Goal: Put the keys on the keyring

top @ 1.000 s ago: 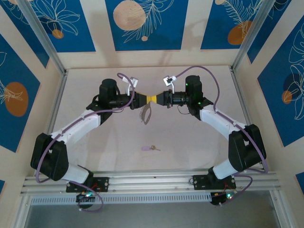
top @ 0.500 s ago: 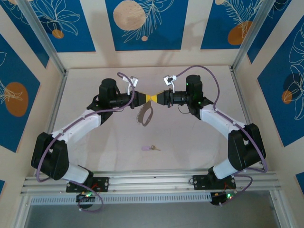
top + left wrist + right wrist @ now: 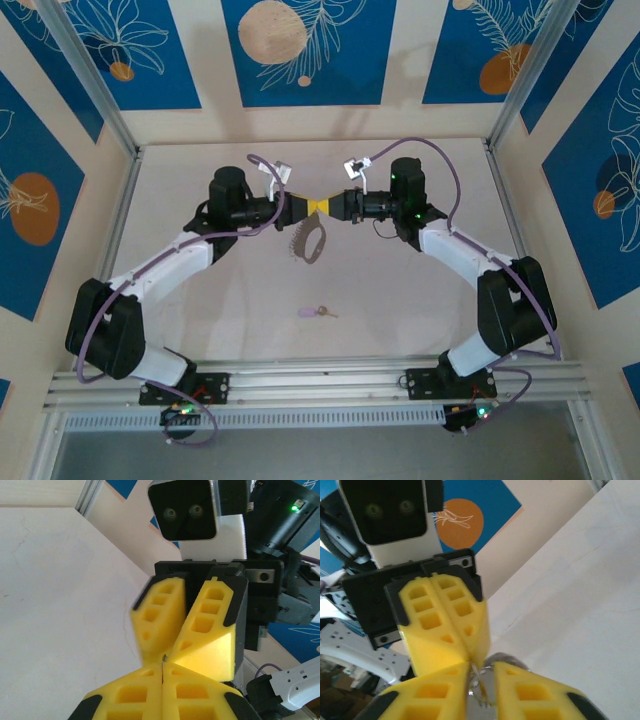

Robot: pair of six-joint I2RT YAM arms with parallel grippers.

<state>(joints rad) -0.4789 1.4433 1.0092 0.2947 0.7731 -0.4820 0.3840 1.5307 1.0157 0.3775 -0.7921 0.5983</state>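
Observation:
In the top view my two grippers meet tip to tip above the middle of the table. My left gripper [image 3: 311,206] [image 3: 162,669] is shut on the top edge of the keyring [image 3: 310,241], a grey loop that hangs below the fingertips; a thin metal sliver of the keyring [image 3: 164,658] shows between the closed pads. My right gripper [image 3: 327,205] [image 3: 483,674] faces it with its jaws parted, and the keyring [image 3: 485,694] sits in that gap. The key [image 3: 317,312], tiny with a lilac head, lies flat on the table nearer the arm bases.
The pale table [image 3: 400,300] is walled by cream and blue panels and framed by metal posts [image 3: 515,90]. The arm bases stand on the rail [image 3: 320,385] along the near edge. The right arm's camera block [image 3: 184,510] looms close above my left fingers.
My left gripper closed on the keyring, then the right gripper's jaws parted. The hanging keyring swung a little below the fingertips. The key has not moved.

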